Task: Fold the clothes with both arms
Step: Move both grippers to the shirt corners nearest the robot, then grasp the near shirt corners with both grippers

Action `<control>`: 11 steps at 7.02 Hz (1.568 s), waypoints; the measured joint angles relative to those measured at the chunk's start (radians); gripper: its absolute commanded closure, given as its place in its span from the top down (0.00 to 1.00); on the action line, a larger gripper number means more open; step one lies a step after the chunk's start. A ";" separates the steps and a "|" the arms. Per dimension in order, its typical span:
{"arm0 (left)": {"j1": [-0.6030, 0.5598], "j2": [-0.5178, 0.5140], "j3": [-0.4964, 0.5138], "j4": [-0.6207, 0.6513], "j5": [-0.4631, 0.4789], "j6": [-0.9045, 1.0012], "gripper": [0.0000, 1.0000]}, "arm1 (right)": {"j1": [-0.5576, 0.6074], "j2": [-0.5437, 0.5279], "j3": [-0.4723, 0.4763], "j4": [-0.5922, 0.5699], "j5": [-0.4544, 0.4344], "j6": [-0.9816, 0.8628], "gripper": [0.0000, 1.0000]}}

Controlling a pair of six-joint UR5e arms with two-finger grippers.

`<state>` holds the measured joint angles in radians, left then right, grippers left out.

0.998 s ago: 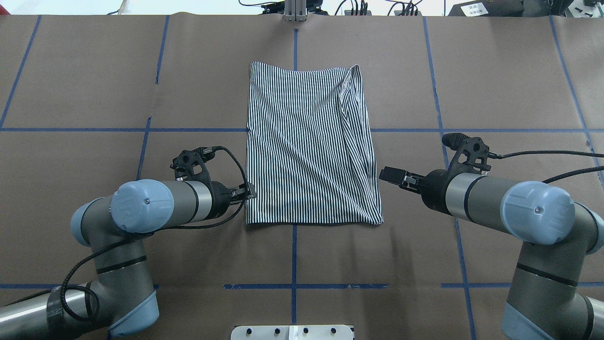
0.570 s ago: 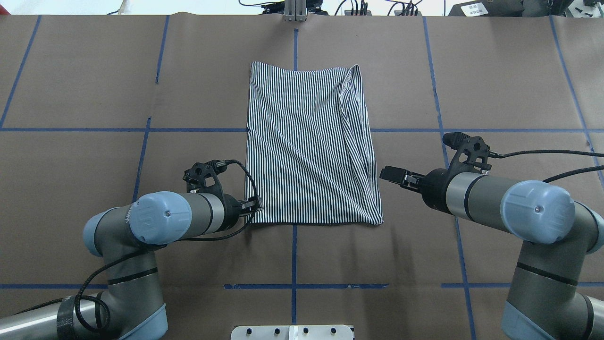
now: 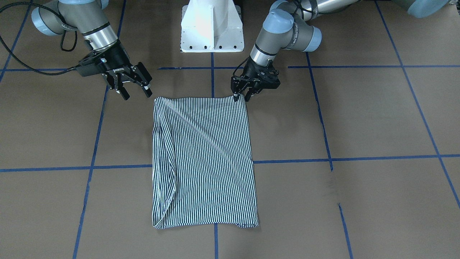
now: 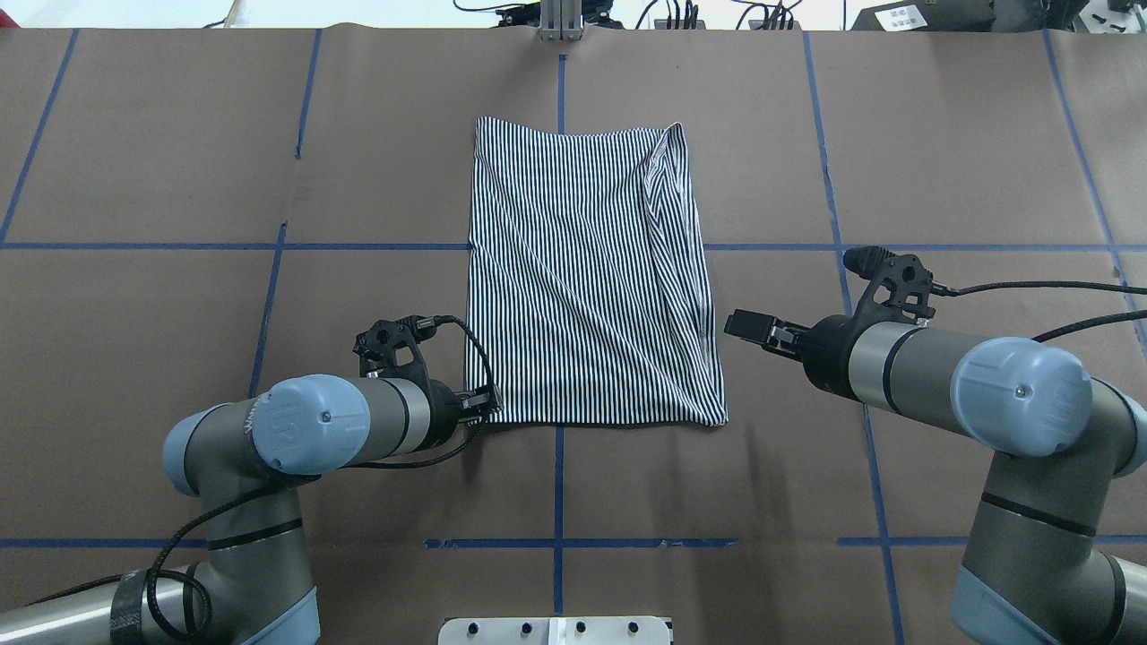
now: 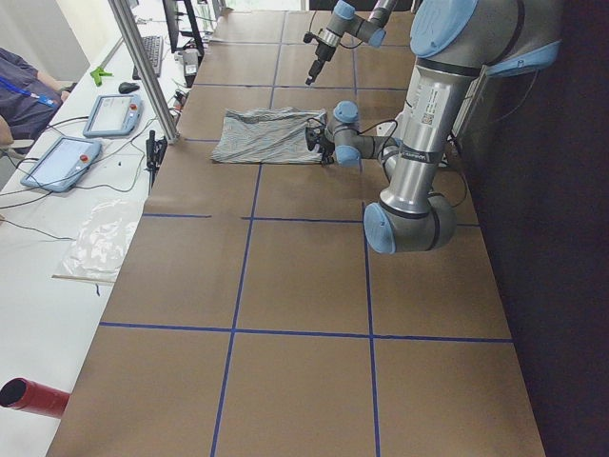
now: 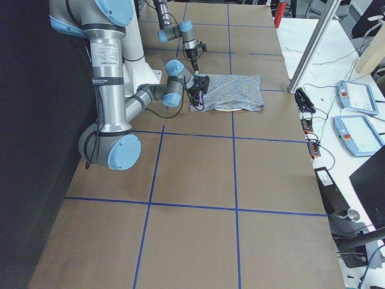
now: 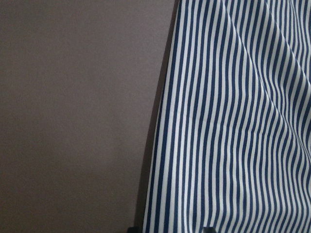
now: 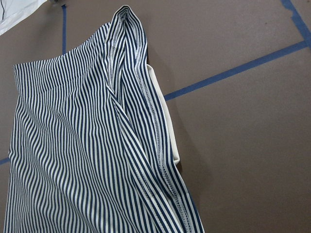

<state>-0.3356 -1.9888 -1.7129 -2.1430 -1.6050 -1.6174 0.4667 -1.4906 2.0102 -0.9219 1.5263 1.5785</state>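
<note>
The striped shirt [image 4: 587,278] lies folded into a rectangle on the brown table, also seen in the front view as the shirt [image 3: 203,162]. My left gripper [image 4: 485,404] sits low at its near-left corner; in the front view the left gripper [image 3: 241,96] has narrowly parted jaws straddling that corner. The left wrist view shows the striped edge [image 7: 228,121] lying flat between the fingertips. My right gripper [image 4: 740,324] stands open just off the shirt's right edge, not touching it; the front view confirms the right gripper [image 3: 136,91] holds nothing. A cream collar strip [image 8: 163,121] peeks from under the stripes.
The white pedestal base [image 3: 212,25] stands at the robot's side of the table. Blue tape lines [image 4: 558,484] grid the brown paper. Past the far edge are a metal post [image 5: 143,67], tablets [image 5: 62,162] on a bench and a seated person [image 5: 19,90].
My left arm has slid toward the robot and a little right along the shirt's left edge to its near corner. The right gripper has stayed in place.
</note>
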 measured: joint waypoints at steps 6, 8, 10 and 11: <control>0.007 -0.002 -0.005 0.001 0.000 0.002 0.00 | 0.002 0.004 -0.019 0.000 0.000 0.000 0.99; 0.007 -0.003 -0.011 0.000 0.000 0.004 0.00 | -0.004 0.053 -0.038 -0.057 -0.001 0.070 0.88; 0.007 -0.006 -0.014 -0.001 -0.001 0.004 0.00 | -0.029 0.209 -0.059 -0.294 0.002 0.186 0.77; 0.007 -0.008 -0.014 -0.001 -0.001 0.003 0.00 | -0.041 0.268 -0.070 -0.399 0.007 0.244 0.78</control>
<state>-0.3283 -1.9969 -1.7271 -2.1443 -1.6060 -1.6141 0.4259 -1.2230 1.9402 -1.3209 1.5331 1.8225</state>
